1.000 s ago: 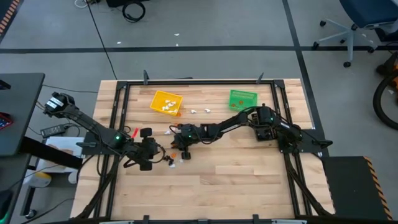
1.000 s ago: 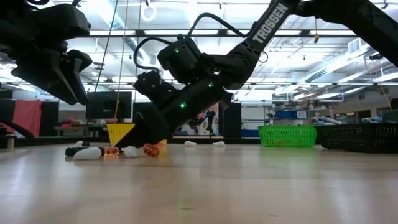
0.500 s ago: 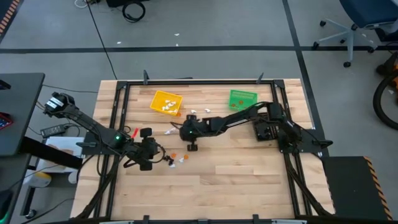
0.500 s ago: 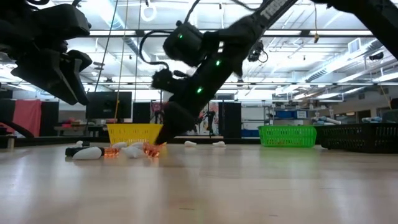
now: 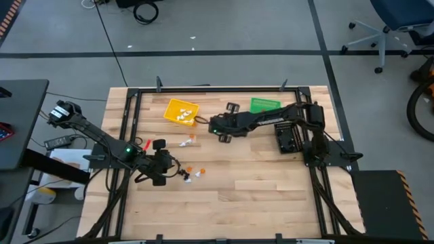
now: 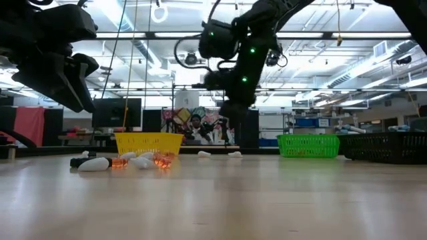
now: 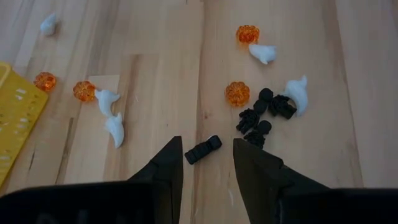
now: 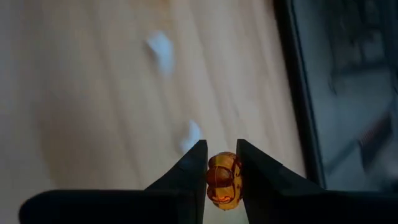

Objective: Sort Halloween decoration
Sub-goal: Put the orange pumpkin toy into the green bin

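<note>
right hand (image 8: 222,163): raised off surface (image 5: 258,190), pinching orange pumpkin (image 8: 224,179)
left hand (image 7: 205,163): spread, low over black trinket (image 7: 203,149)
yellow bin (image 5: 181,112): holds white pieces

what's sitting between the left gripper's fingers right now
In the left wrist view, a small black trinket lies on the table in the gap of the open left gripper, touching neither finger.
</note>
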### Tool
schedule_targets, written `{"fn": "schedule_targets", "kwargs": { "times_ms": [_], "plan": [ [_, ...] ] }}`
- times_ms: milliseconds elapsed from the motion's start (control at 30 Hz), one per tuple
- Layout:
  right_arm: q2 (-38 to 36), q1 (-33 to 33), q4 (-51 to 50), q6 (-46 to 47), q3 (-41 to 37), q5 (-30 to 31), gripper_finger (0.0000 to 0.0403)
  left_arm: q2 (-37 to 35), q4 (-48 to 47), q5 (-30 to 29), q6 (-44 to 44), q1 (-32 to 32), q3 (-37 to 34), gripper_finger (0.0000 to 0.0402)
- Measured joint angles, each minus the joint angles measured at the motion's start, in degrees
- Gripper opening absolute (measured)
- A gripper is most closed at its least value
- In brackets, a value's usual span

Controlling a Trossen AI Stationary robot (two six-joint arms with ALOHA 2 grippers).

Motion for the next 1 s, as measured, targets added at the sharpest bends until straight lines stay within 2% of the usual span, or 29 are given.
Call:
{"fn": "schedule_targets", "kwargs": {
  "times_ms": [367, 533, 833, 1000],
  "plan": [
    [-0.1, -6.5, -21.1, 16.3, 0.0, 7.8, 0.0083, 0.0, 0.0, 0.0, 0.5, 0.0, 0.0, 0.0117],
    [-0.1, -8.4, -27.7, 20.9, 0.0, 9.0, 0.0083, 0.0, 0.0, 0.0, 0.5, 0.0, 0.0, 0.0117],
    [-0.1, -12.9, -30.2, 22.5, 0.1, -1.6, 0.0089, 0.0, 0.0, 0.0, 0.5, 0.0, 0.0, 0.0117],
    [-0.1, -14.1, -30.5, 22.1, 0.1, -2.6, 0.0116, 0.0, 0.0, 0.0, 0.5, 0.0, 0.0, 0.0117]
  ]
}}
